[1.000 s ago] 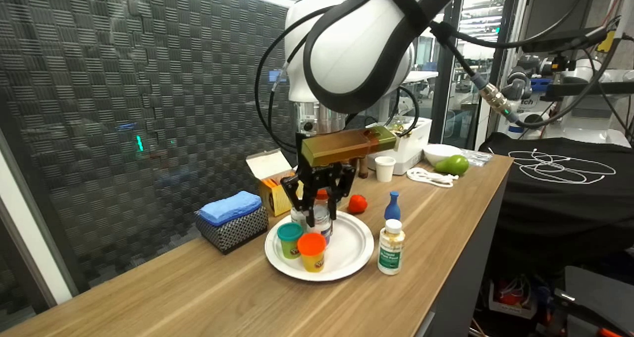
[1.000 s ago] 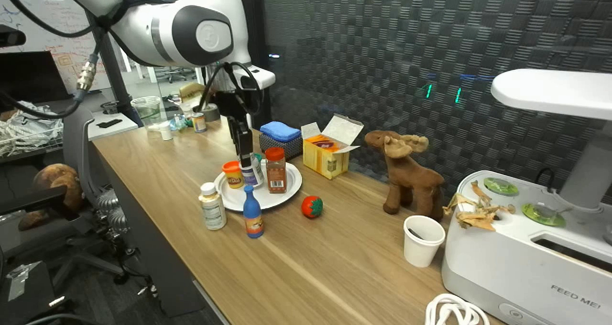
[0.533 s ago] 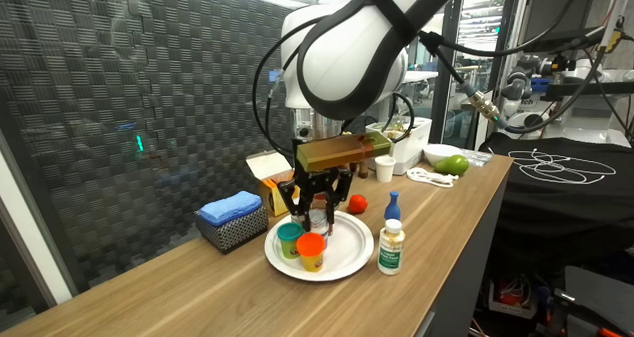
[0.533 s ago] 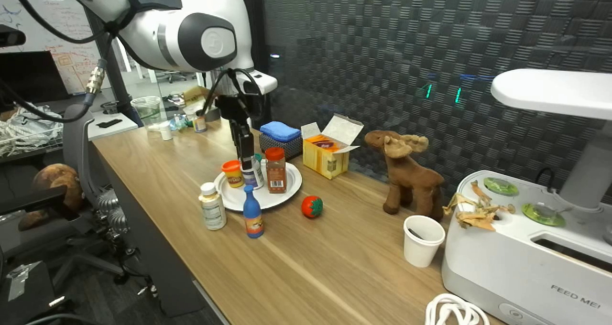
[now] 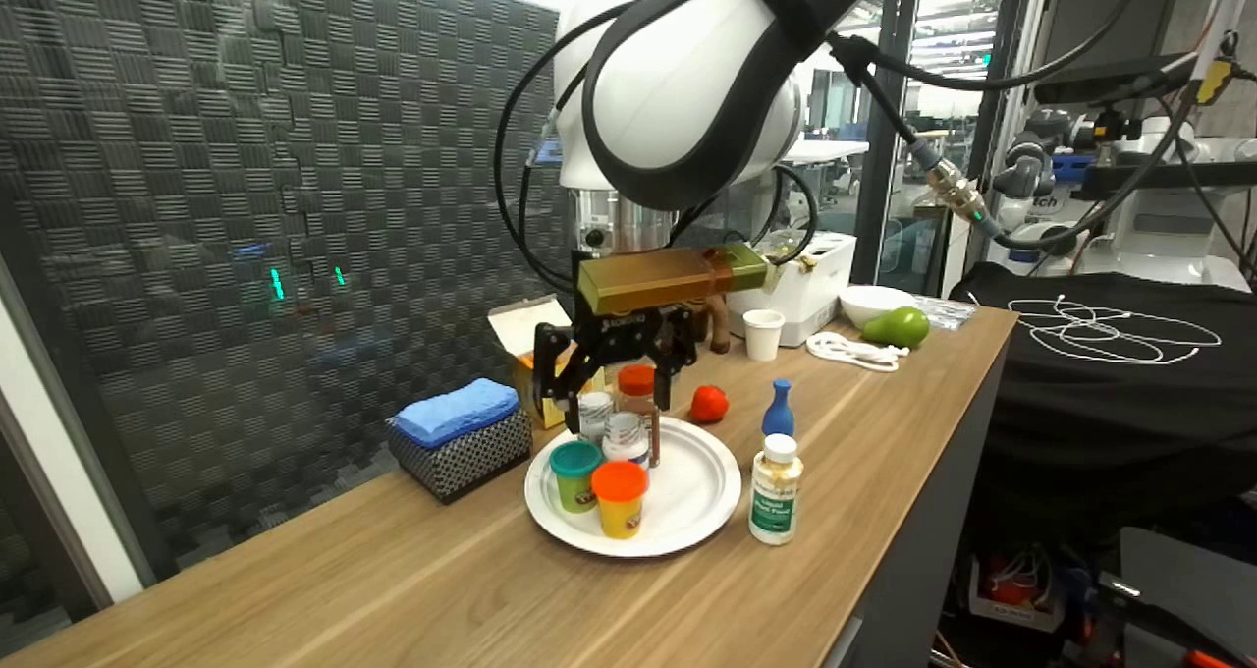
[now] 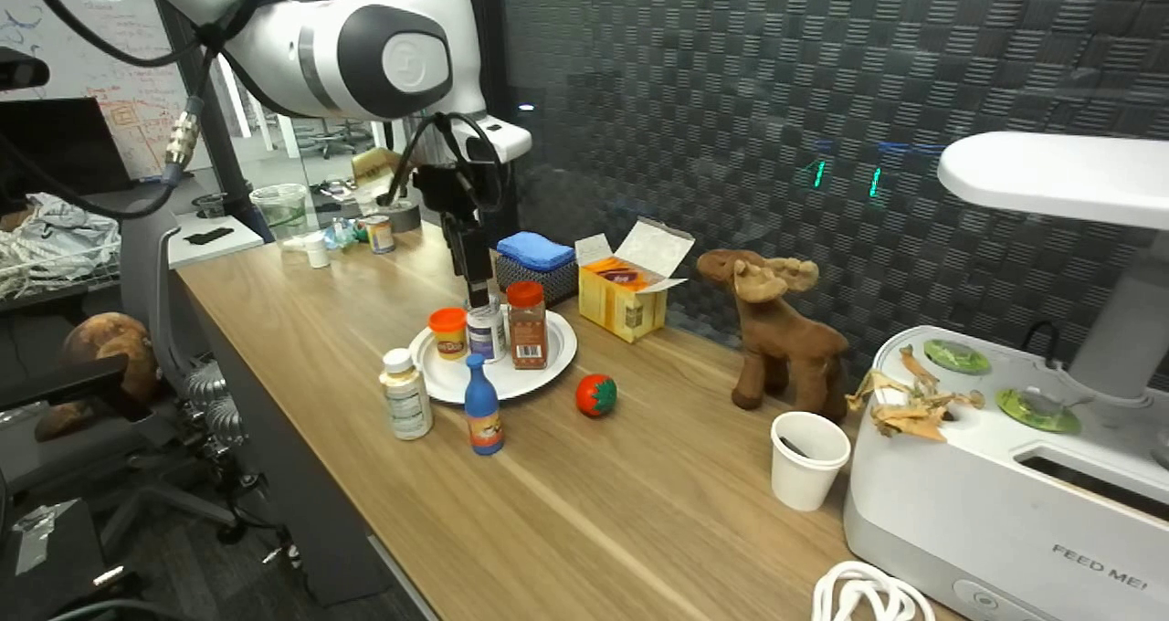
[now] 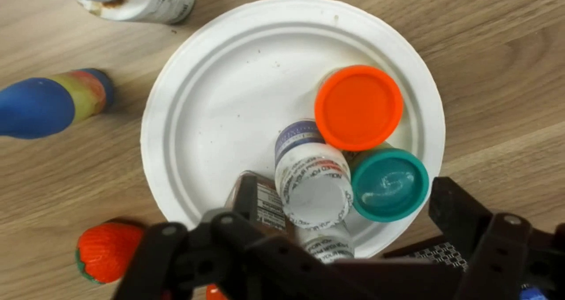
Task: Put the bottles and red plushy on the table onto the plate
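My gripper (image 7: 343, 193) hangs over the plate (image 5: 692, 511), its fingers spread wide with nothing between them. Below them, a white bottle with a purple label (image 7: 315, 185) stands on the plate. Crowded around it are an orange-lidded jar (image 7: 358, 108), a teal-lidded jar (image 7: 390, 185), a red-capped spice bottle (image 6: 527, 324) and another white bottle (image 7: 326, 245), partly covered by the gripper in the wrist view. Off the plate, on the table (image 5: 393, 570), are a white bottle with a green label (image 5: 775, 496), a blue bottle (image 6: 482, 406) and the red plushy (image 6: 595, 394) with green leaves.
Near the wall sit a patterned box with a blue cloth (image 6: 536, 265), an open yellow box (image 6: 626, 292) and a brown plush moose (image 6: 776, 338). A paper cup (image 6: 808, 461), a white cable (image 5: 856, 352) and a white planter (image 6: 995, 475) are farther along.
The gripper dipped slightly around the purple-labelled white bottle, then its fingers spread apart and it rose above it. That bottle now stands free on the plate.
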